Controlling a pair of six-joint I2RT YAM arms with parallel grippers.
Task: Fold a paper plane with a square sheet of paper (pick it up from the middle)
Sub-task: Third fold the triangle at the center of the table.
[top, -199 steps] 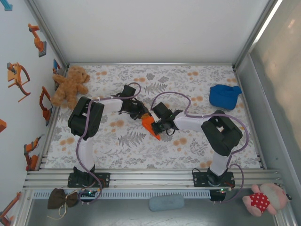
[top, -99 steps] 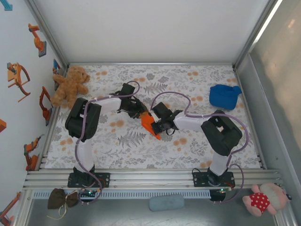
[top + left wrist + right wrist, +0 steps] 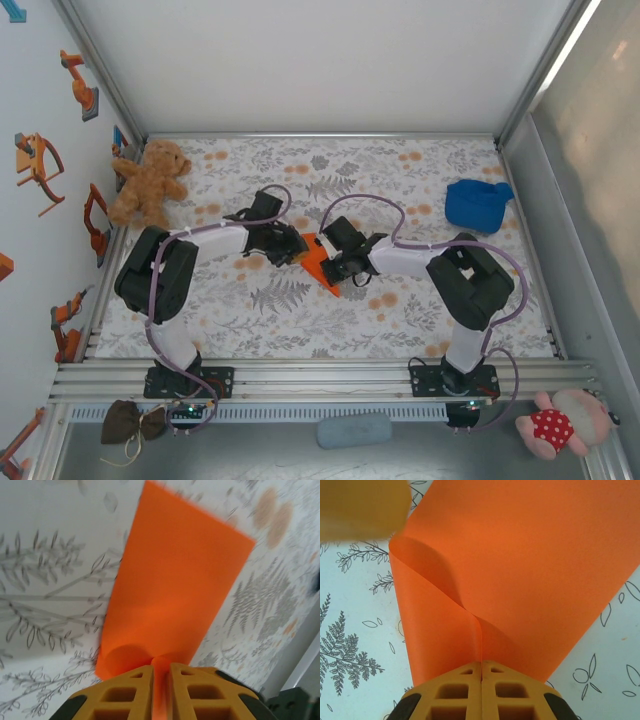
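left claw (image 3: 161, 672): its two yellow fingers (image 3: 120, 695) stand almost together with only a thin slit between them. the edge of the orange sheet of paper (image 3: 175, 580) runs into that slit, but the claw is not pinching the sheet. from the fingers the paper spreads away as a broad flat panel, with a small rounded curl right beside the fingertips. the leaf-patterned desk (image 3: 50, 580) lies behind it.

right claw (image 3: 481, 672): the fingers are pressed flush together with no gap showing, and the orange sheet of paper (image 3: 520, 555) is nipped in the seam. a soft curved bend rises from the grip toward the upper left, so the paper is bowed here rather than flat. the desk (image 3: 350, 630) shows on both sides. a blurred yellow block (image 3: 362, 507) sits at the top left corner by the sheet's far corner; i cannot tell whether it touches.

from above, the left claw (image 3: 292, 246) and right claw (image 3: 333, 266) meet at mid-desk, one on each side of the orange sheet of paper (image 3: 316, 262). the sheet shows as a small orange wedge between them, its point toward the near edge. well apart from it, a teddy bear (image 3: 150, 185) sits at the far left of the desk (image 3: 400, 310) and a blue cloth lump (image 3: 477, 204) at the far right.
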